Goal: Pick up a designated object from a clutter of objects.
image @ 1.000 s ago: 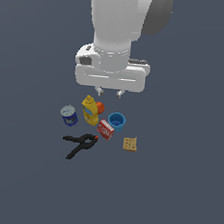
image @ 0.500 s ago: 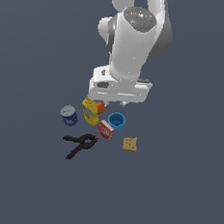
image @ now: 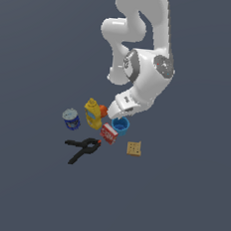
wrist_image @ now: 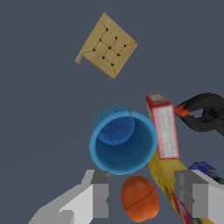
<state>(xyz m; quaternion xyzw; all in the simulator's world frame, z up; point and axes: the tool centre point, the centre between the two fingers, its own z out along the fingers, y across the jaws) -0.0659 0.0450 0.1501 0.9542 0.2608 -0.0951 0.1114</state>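
The bright-blue cup [image: 120,124] stands upright and open-topped in the clutter, beside the red box [image: 108,133] and the orange ball [image: 103,110]. In the wrist view the cup [wrist_image: 123,142] is seen from above, its inside empty. My gripper [image: 111,115] hangs low over the clutter, just beside the cup's rim. It is open and empty: the two fingers [wrist_image: 100,194] stand wide apart, and the orange ball [wrist_image: 140,197] shows between them below. The gripper [wrist_image: 146,194] sits over the ball and the yellow mustard bottle [wrist_image: 168,179], next to the cup.
The mustard bottle [image: 91,112] and blue-white can [image: 71,119] lie toward the exterior view's left. The black clamp [image: 83,148] lies in front of them. The tan wooden block with holes is toward the exterior view's right. The red box [wrist_image: 164,127] touches the cup.
The arm has swung down and tilted, bringing the gripper from high above the clutter to just over the cup and ball. The objects have not moved.
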